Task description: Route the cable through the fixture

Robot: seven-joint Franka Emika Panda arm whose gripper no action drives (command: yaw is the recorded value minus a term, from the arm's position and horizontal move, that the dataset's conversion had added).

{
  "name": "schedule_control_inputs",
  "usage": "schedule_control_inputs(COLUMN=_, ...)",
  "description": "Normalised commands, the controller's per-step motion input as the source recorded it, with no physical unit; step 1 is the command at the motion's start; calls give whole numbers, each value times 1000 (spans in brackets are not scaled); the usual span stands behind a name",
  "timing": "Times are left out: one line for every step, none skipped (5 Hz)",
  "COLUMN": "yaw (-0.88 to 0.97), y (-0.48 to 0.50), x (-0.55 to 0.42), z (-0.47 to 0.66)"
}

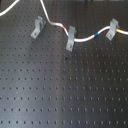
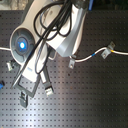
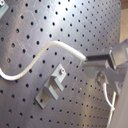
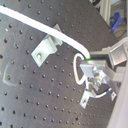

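A white cable [image 1: 57,25] with blue and yellow marks runs across the black perforated board. In the first exterior view it lies in the middle and right grey clip fixtures and passes just beside the left one. Its free part leaves over the top edge of the first exterior view, where my gripper is out of sight. In the first wrist view my gripper [image 3: 96,60] is shut on the cable [image 3: 50,45] above a clip [image 3: 52,86]. The second wrist view shows the same grip [image 4: 92,61] beside a clip [image 4: 47,47].
In the second exterior view the arm [image 2: 55,30] with its black hoses covers the left half of the board. Two clips [image 2: 72,62] [image 2: 106,51] and the cable [image 2: 92,55] show to the right of the arm. Another small clip [image 4: 85,100] lies near the fingers.
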Motion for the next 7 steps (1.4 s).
schedule_control_inputs(yaw=-191, y=77, x=-104, z=145)
schedule_control_inputs(yaw=366, y=287, x=-246, z=276)
schedule_control_inputs(yaw=291, y=179, x=-348, z=322)
schedule_control_inputs(yaw=-80, y=-74, x=-83, z=531)
schedule_control_inputs(yaw=-534, y=-332, x=-206, z=480)
schedule_control_inputs(yaw=-542, y=-320, x=-186, z=426)
schedule_control_inputs(yaw=-63, y=-111, x=-342, z=116)
